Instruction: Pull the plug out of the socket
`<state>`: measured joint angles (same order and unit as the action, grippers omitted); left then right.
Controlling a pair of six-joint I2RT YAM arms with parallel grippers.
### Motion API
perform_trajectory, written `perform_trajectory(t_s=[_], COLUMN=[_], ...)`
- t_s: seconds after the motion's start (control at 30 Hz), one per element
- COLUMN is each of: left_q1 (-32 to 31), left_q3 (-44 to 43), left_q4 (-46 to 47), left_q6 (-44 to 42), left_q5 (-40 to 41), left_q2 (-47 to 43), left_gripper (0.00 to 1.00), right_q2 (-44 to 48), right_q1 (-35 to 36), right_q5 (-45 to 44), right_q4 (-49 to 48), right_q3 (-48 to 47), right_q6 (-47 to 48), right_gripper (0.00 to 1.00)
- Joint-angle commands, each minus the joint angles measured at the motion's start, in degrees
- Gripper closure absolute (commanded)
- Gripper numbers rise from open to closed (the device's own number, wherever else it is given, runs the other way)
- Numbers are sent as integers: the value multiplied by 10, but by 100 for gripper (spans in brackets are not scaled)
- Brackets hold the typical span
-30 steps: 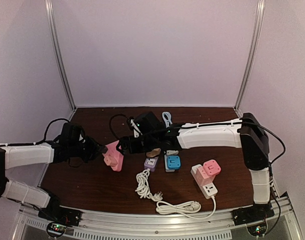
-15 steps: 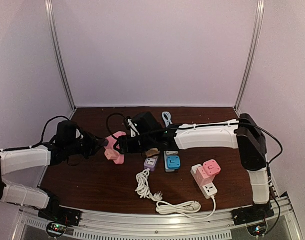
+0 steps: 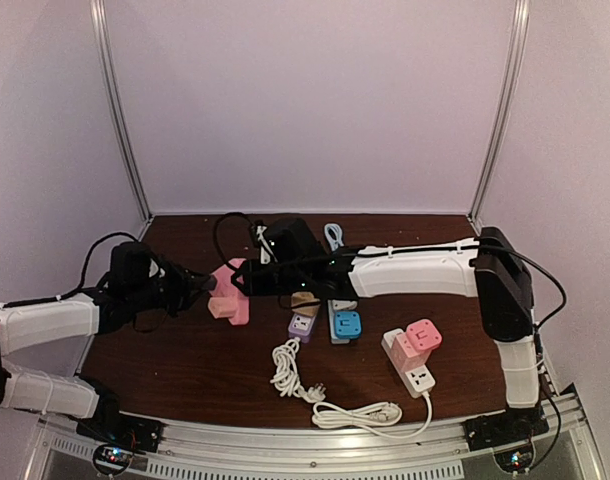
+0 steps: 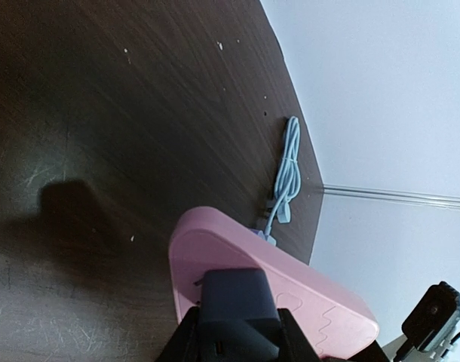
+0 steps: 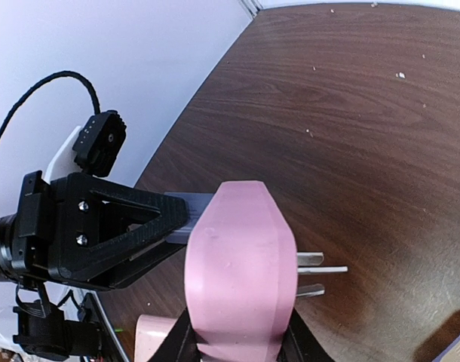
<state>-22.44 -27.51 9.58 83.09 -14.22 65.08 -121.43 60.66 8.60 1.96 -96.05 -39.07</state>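
The top camera sits high behind both arms [image 3: 415, 272] and looks down from far off at the whole table [image 3: 185, 370]. The left wrist camera is very close to the dark plug [image 4: 234, 302] and looks past the pink block [image 4: 290, 286] toward the back of the table. The right wrist camera is close too and looks the other way, at the left gripper [image 5: 182, 219]. All three see the pink block; the top and left wrist views share the pale blue cord [image 4: 286, 170].
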Motion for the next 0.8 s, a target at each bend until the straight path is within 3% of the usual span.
perform_trajectory(t_s=[0.0,0.13,0.53,0.77], left_q1=[4,4,4,5], left_q3=[-3,-13,-40,-52], left_q4=[73,63,4,-29], left_q6=[12,3,-54,-81], left_q5=[-20,-24,-46,-59], left_q2=[-14,-18,-59,-79], left_gripper=[100,100,100,100], right_q2=[3,4,44,65], right_q1=[3,4,-7,-23], right_q5=[-33,-65,-216,-239], right_q4=[-8,12,47,42], right_q3=[-25,-29,3,31], right_q6=[6,18,53,59], right_gripper=[77,100,100,100])
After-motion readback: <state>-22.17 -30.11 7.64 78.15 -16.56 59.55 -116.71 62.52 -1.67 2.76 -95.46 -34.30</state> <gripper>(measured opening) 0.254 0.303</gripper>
